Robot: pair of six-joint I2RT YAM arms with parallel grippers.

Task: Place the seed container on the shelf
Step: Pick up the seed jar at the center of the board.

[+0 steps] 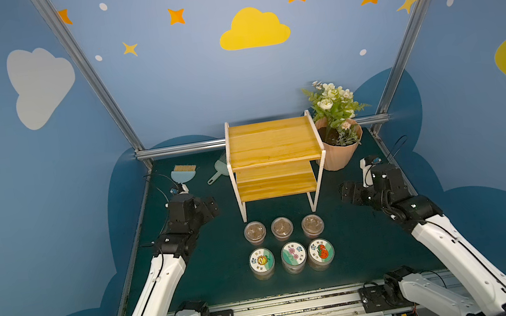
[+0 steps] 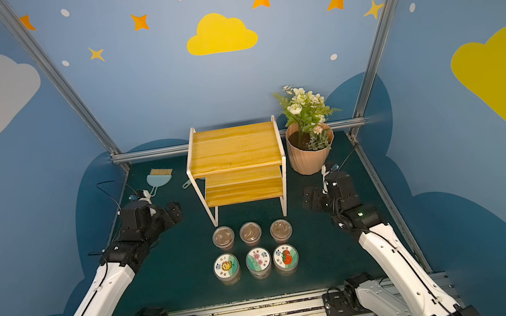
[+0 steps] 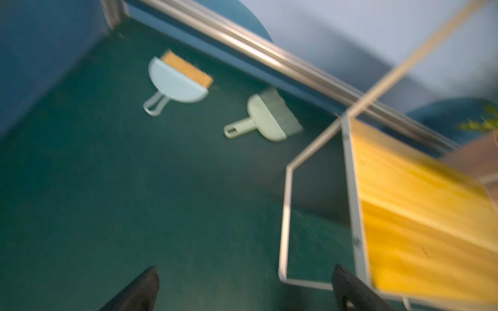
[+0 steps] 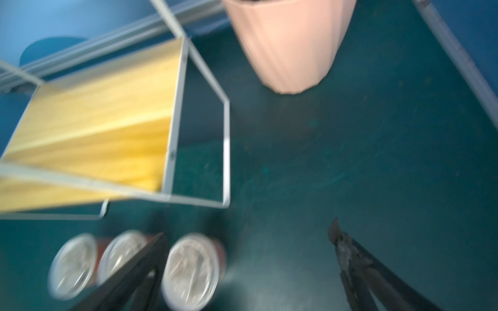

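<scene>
The left gripper (image 3: pixel 245 270), jaws wide apart and empty, hangs left of the two-tier yellow wooden shelf with white metal frame (image 1: pixel 273 143). Six small clear round seed containers (image 1: pixel 293 256) stand in two rows on the dark green surface (image 1: pixel 215 274) just before it; the right gripper (image 4: pixel 248 231) is likewise spread, empty.

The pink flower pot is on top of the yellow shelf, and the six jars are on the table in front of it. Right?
Not quite. The pink flower pot stands on the table beside the shelf, not on top, as both top views show. The six jars are in front of it.
</scene>
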